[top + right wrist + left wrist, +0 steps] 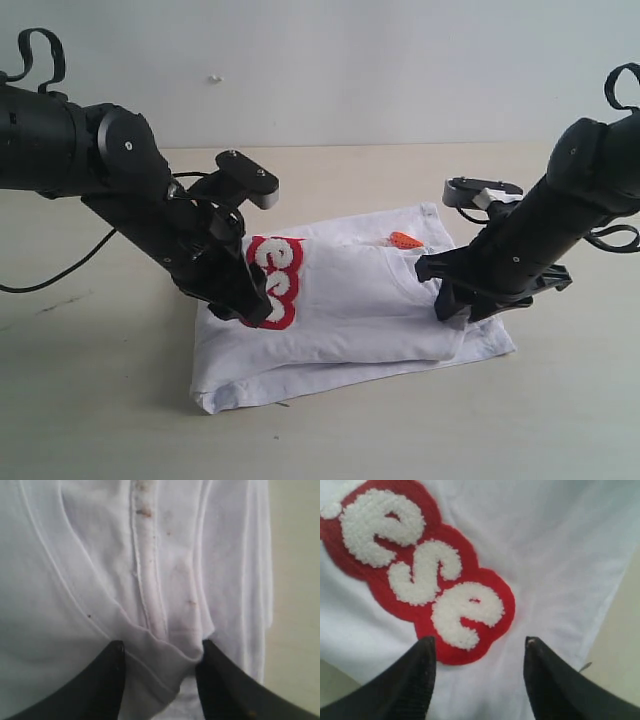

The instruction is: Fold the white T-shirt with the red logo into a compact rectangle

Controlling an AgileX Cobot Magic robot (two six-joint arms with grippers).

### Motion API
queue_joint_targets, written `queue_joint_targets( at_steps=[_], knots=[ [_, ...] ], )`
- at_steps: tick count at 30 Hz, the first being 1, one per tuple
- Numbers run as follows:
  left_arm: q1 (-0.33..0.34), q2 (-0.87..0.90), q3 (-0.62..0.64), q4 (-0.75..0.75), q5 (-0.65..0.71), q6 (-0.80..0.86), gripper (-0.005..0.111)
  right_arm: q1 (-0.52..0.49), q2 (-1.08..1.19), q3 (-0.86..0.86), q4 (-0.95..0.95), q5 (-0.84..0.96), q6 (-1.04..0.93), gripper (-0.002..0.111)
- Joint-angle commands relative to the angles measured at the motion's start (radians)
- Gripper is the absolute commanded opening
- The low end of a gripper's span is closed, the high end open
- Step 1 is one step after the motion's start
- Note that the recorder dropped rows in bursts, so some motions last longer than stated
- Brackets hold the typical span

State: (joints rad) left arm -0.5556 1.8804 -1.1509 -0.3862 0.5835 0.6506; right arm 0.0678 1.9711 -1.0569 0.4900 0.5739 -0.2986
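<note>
Pale tabletop (100, 420) under a plain light wall carries the white T-shirt (370, 300), which lies near the middle already doubled into a rough, layered rectangle. The red logo (275, 285) shows only its last letters at the left end, and the orange neck tag (404, 240) peeks out near the right. By my reckoning the task is past halfway, with uneven lower edges and at least one more fold left. The left gripper (478, 641) hovers with jaws spread just off the logo's end, holding nothing. The right gripper (159, 645) straddles a bunched fold of hem. A black cable (60, 270) trails at the left, well apart; nothing blocks the cloth.
</note>
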Motion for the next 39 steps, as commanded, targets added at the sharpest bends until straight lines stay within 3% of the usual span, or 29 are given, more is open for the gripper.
queue_joint_targets(
  at_steps=[1, 6, 9, 10, 21, 29, 34, 39],
  knots=[
    [-0.002, -0.002, -0.001, 0.005, -0.025, -0.007, 0.052, 0.002, 0.002, 0.003, 0.124, 0.007, -0.107, 0.044],
    [-0.002, -0.002, -0.001, 0.005, -0.040, -0.007, 0.052, 0.002, 0.039, 0.003, 0.198, 0.025, -0.173, 0.036],
    [-0.002, -0.002, -0.001, 0.010, -0.040, -0.007, 0.052, 0.002, 0.032, 0.003, 0.198, 0.025, -0.241, 0.005],
    [-0.002, -0.002, -0.001, 0.012, -0.040, -0.007, 0.052, 0.002, 0.022, 0.003, 0.200, 0.025, -0.252, 0.000],
    [-0.002, -0.002, -0.001, 0.132, -0.044, -0.007, 0.052, 0.002, -0.208, -0.105, 0.134, 0.038, -0.299, 0.000],
    [-0.002, -0.002, -0.001, 0.182, -0.099, -0.007, 0.052, 0.002, -0.247, -0.201, -0.534, 0.036, 0.099, 0.000],
    [-0.002, -0.002, -0.001, 0.189, -0.118, -0.007, 0.052, 0.002, -0.203, -0.201, -0.768, -0.029, 0.239, 0.000],
    [-0.002, -0.002, -0.001, 0.189, -0.105, -0.007, 0.052, 0.002, -0.108, -0.248, -1.277, 0.065, 0.646, 0.020]
  ],
)
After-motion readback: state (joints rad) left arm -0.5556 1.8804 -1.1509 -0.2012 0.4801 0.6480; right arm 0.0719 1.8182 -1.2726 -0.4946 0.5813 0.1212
